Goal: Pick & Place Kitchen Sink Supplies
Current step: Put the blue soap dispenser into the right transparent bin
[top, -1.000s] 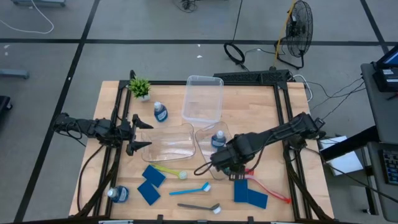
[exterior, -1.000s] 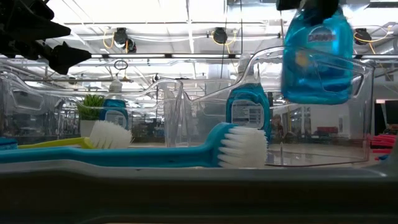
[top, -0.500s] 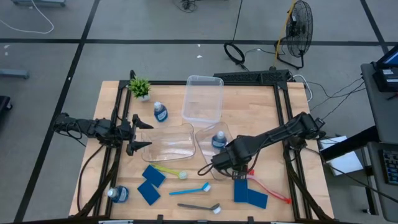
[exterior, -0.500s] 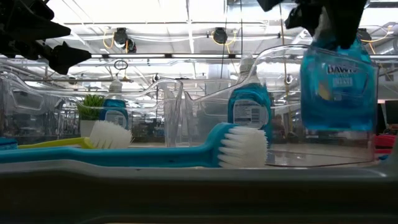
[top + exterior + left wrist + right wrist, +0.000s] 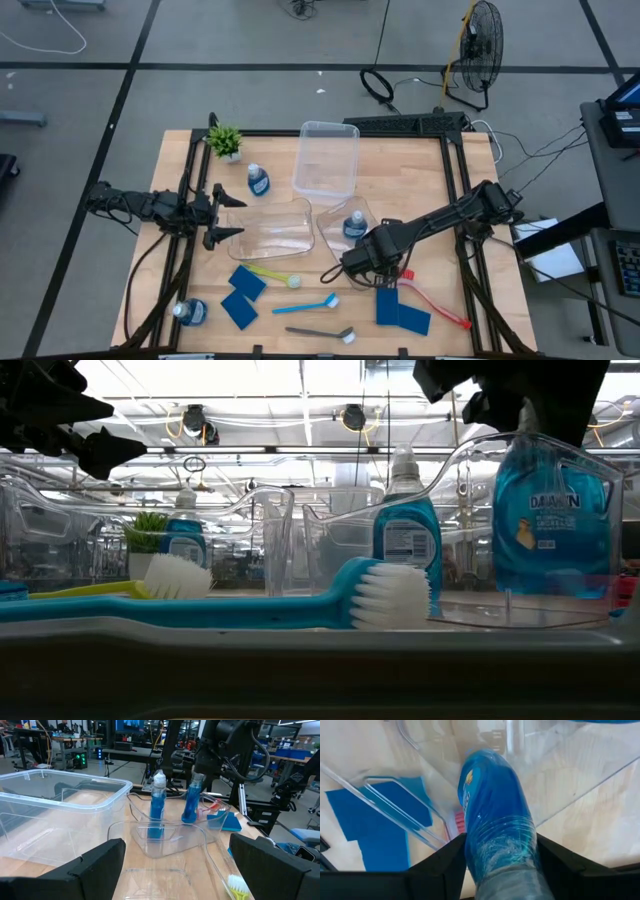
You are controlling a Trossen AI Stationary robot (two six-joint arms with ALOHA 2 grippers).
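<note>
Currently the right gripper (image 5: 364,262) is positioned over the small clear bin (image 5: 330,215) at the table's centre, its fingers (image 5: 440,865) set on either side of a blue-liquid bottle (image 5: 548,525) that hangs tilted in their grip, its base still off that bin's floor. A second bottle (image 5: 405,520) stands upright in the same bin, just beside the first. Meanwhile the left gripper (image 5: 222,217) waits at the table's left edge beside the larger clear bin (image 5: 270,228), its fingers spread apart and holding nothing.

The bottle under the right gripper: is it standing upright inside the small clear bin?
No: the bottle hangs tilted just above the small clear bin's floor, beside another bottle. The right gripper is around its cap.
</note>
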